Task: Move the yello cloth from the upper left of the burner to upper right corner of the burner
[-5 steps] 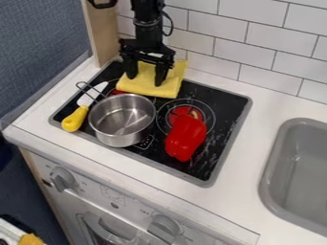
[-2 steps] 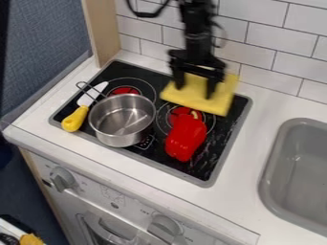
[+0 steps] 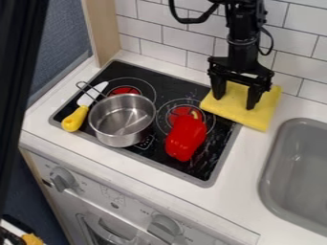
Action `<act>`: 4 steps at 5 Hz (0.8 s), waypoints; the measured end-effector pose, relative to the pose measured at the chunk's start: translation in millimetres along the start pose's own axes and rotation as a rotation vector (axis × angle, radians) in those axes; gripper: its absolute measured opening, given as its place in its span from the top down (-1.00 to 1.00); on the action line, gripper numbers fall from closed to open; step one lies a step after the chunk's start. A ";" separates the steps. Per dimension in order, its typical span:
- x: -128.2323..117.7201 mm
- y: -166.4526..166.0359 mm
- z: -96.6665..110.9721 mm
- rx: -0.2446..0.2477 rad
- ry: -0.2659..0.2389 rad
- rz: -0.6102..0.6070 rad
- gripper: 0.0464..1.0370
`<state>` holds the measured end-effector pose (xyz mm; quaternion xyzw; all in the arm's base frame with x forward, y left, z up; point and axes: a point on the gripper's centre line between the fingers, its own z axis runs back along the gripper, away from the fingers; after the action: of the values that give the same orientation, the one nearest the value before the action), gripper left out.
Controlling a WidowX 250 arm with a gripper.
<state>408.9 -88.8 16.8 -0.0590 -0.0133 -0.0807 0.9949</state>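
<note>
The black gripper (image 3: pixel 235 103) hangs at the upper right of the stove, over the yellow cloth (image 3: pixel 246 117). Its two fingers stand well apart, with their tips at the cloth and yellow fabric visible between them. The cloth lies across the upper right corner of the black burner plate (image 3: pixel 167 78), with its right part past the plate's edge over the white counter. The gripper hides some of the cloth's upper part.
A red pepper (image 3: pixel 186 138) sits at the plate's right side, just below and left of the cloth. On the left are a steel pot (image 3: pixel 121 119) and a yellow-handled knife (image 3: pixel 75 118). A grey sink (image 3: pixel 300 167) is at the right, a tiled wall (image 3: pixel 188 36) behind.
Gripper and cloth have moved together to the right, from the plate's upper left past its top middle to the upper right corner. The left rear burner has come into view.
</note>
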 end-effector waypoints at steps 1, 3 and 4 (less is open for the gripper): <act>-1.3 3.1 2.0 0.025 0.015 -0.011 -0.92; 5.8 -11.1 68.4 0.077 -0.088 -0.094 -0.92; 0.8 -13.1 74.0 0.098 -0.103 -0.095 -0.92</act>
<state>406.3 -92.9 91.8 -0.0138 -0.0711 -0.1241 0.9896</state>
